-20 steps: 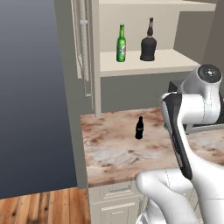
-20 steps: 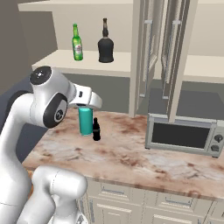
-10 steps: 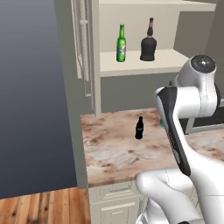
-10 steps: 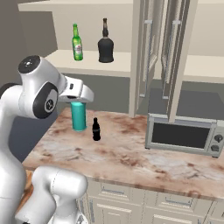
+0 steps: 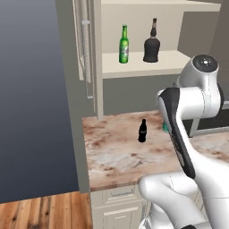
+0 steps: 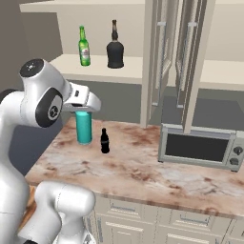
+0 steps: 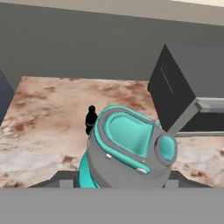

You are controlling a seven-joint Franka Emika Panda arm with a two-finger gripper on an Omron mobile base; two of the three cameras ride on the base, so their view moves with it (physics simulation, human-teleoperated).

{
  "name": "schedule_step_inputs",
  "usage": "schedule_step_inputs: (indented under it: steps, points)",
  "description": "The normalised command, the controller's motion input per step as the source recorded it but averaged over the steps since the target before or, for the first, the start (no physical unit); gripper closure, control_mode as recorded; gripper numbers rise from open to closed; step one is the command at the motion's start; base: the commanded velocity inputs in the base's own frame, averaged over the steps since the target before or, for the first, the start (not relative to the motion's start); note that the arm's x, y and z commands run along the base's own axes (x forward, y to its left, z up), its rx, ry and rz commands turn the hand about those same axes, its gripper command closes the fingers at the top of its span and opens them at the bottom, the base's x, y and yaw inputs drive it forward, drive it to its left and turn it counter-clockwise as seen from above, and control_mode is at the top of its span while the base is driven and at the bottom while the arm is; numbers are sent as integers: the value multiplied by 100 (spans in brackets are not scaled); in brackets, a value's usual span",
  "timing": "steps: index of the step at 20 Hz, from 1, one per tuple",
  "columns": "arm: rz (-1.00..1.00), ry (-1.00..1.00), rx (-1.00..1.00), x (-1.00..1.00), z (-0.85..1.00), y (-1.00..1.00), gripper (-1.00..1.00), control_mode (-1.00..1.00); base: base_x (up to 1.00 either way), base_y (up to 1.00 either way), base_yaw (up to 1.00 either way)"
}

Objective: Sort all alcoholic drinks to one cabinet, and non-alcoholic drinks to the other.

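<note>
Teal bottle [image 6: 84,127]: we hold it by its grey cap, just left of the cola bottle [image 6: 104,141] in the right base view. Its base looks raised off the marble counter [image 6: 143,167].
Claw: the gripper [image 6: 82,110] is part-way closed around the teal bottle's cap. In the hand view the cap [image 7: 129,153] sits right between our finger tips, so we count this as a firm hold.
What changed: a second ago the teal bottle sat lower, its foot level with the cola bottle's. It now rides higher beside the cola bottle, and our arm has lifted slightly with it. The cola bottle has not moved.
Green beer bottle [image 6: 84,46]: on the open cabinet shelf, above and behind the cola bottle.
Squat black bottle [image 6: 115,49]: on the same shelf, just right of the green beer bottle.
Meaning for the task: we judge the alcoholic pair already sorted to one cabinet. The teal bottle is now in carry, and it belongs in the other cabinet, to the right of the cola bottle and above the microwave [image 6: 201,149].
Still to do: the cola bottle stands on the counter, untouched.
Risk: a swing past the cola bottle could knock it over.
</note>
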Motion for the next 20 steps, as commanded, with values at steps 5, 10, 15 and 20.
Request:
schedule_step_inputs:
  steps: [5,10,15,20]
  points:
    - [0,0,0,0,0,0,100,100,-42,0,0]
    - [0,0,0,0,0,0,100,100,-100,0,0]
    - [0,0,0,0,0,0,100,100,-96,-12,0]
    - [0,0,0,0,0,0,100,100,-32,-55,0]
